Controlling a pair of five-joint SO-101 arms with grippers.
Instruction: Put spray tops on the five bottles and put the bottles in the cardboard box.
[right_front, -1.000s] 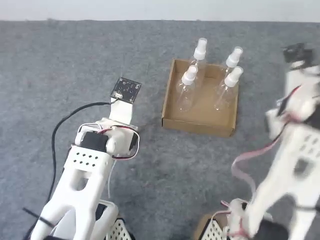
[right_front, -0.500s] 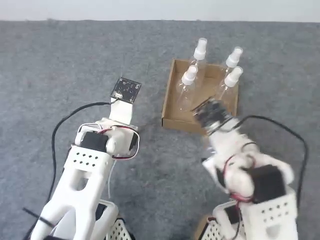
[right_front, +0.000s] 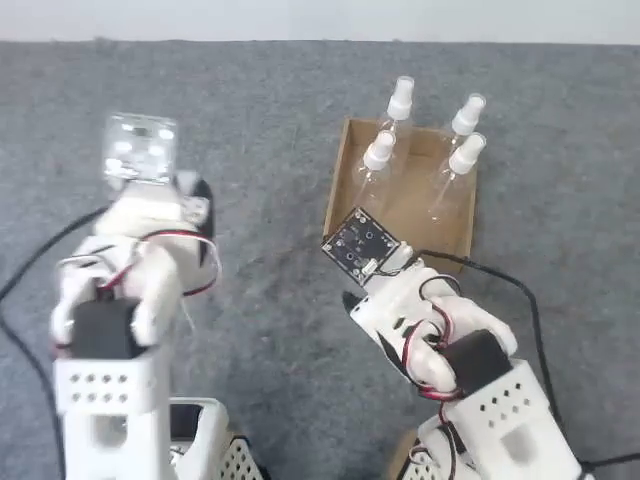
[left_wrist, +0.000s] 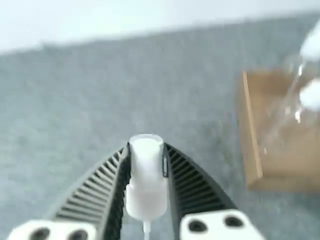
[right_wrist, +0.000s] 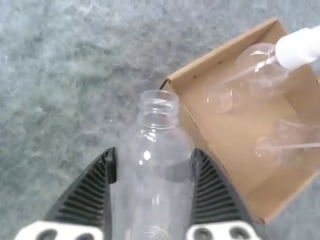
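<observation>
"Bottle (right_wrist: 157, 135) first. Where do I have it?"

"In your right gripper (right_wrist: 153, 160). The jaws are closed on the clear body, one on each side, and the bare neck sticks out past their tips. My guess is you hold it that low so the threads stay free for a top."

"And the spray top (left_wrist: 146, 192)?"

"Your left gripper (left_wrist: 146, 150) has it. The jaws are pinched narrow on the white collar, the head pokes out between the tips, and the thin tube trails from the collar. Gripping the collar should leave the tube clear to go down the neck."

"How close are the two?"

"Well apart. Your left arm is over the left half of the counter (right_front: 270, 130). Your right arm is towards the near edge, with the bottle's neck just outside the near left corner of the cardboard box (right_front: 408, 215). You'll have to bring them together before anything threads."

"And the box itself?"

"It sits towards the far edge, right of the middle. Four topped bottles (right_front: 452, 175) stand in it, so I'd judge this one is the last."
</observation>
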